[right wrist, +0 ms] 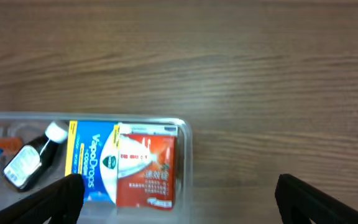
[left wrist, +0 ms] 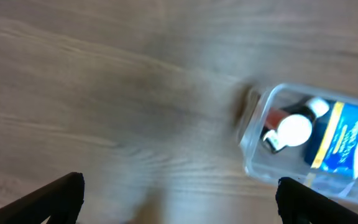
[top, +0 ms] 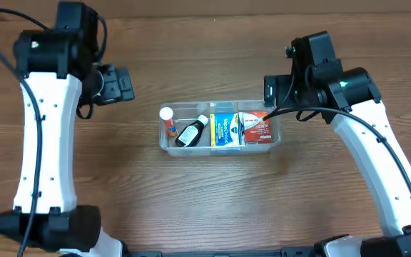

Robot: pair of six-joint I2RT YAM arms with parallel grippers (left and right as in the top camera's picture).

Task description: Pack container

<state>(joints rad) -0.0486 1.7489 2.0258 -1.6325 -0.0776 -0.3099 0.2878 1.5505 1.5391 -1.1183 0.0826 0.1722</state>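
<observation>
Surface: brown wood-grain table (top: pixel 212 207), seen from above and from both wrists. No loose items show on it outside the tub.

Container (top: pixel 191 106): clear rectangular tub at mid-table, between the two arms. Its long axis runs left to right across the table. Contents, left to right: a white-capped tube (top: pixel 167 120), a small dark bottle (top: pixel 190 133) lying tilted, a blue-and-yellow box (top: pixel 225 130), a red box (top: pixel 257 128). The four fill the floor side by side, so packing looks about done (judgement).

Right gripper (top: pixel 271 89): just beyond the tub's far right corner, close to the rim but apart from it. In the right wrist view its fingers are spread wide with nothing between them (right wrist: pixel 179 186). The tub's right end wall (right wrist: pixel 188 168) shows low in the middle of the gap, and the red box (right wrist: pixel 146 171) is the nearest item.

Left gripper (top: pixel 116 84): off the tub's far left corner, farther from it than the right one. Left wrist view is blurred. The fingers are spread and empty (left wrist: pixel 180 186), and the tub's left end (left wrist: pixel 248 146) sits to the right of the gap, with the tube's white cap (left wrist: pixel 294 130) visible inside.

Key relation: the right arm is the nearer. Judgement: any reach into the tub should come from the right end, moving toward the robot and inward. The blue-and-yellow box sits tight against the red box, leaving little room for fingers there.
</observation>
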